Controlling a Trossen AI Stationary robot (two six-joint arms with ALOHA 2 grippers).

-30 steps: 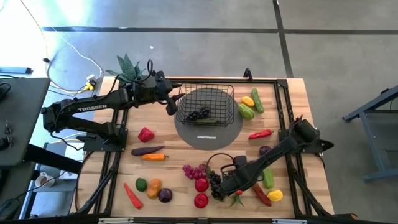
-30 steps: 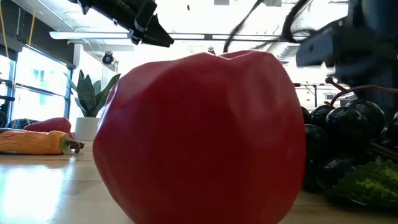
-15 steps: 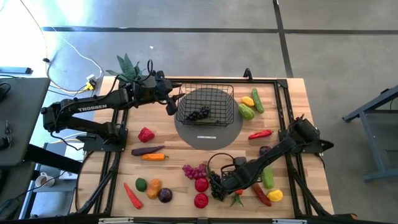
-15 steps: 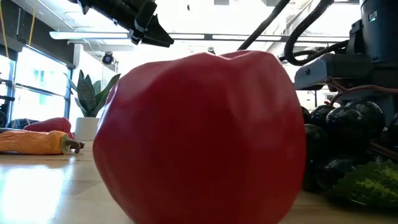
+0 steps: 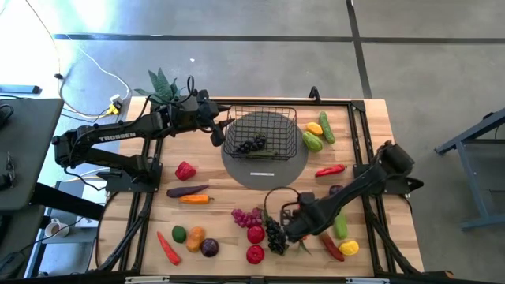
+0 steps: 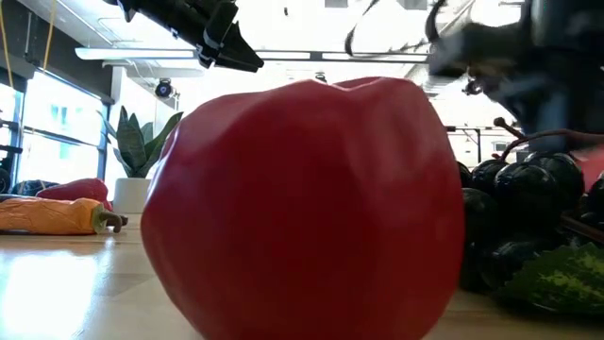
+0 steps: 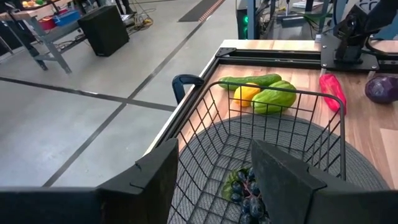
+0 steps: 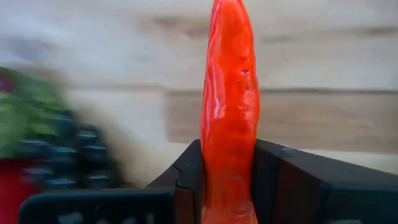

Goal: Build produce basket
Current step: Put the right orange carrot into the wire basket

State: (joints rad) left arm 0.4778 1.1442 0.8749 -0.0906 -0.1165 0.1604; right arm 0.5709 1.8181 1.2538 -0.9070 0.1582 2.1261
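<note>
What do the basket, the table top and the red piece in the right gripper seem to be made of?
Basket: thin black wire, probably coated metal, welded in an open grid.
Table top: light wood in planks; grain and seams show in the right wrist view.
Red piece: probably plastic, glossy, slightly translucent orange-red with bright highlights. The right gripper is shut on it.

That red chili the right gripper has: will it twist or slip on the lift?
The red chili looks glossy, so probably slick. The right gripper is shut on its lower end only, so the long free end may swing. It stands straight, so seemingly stiff.
</note>
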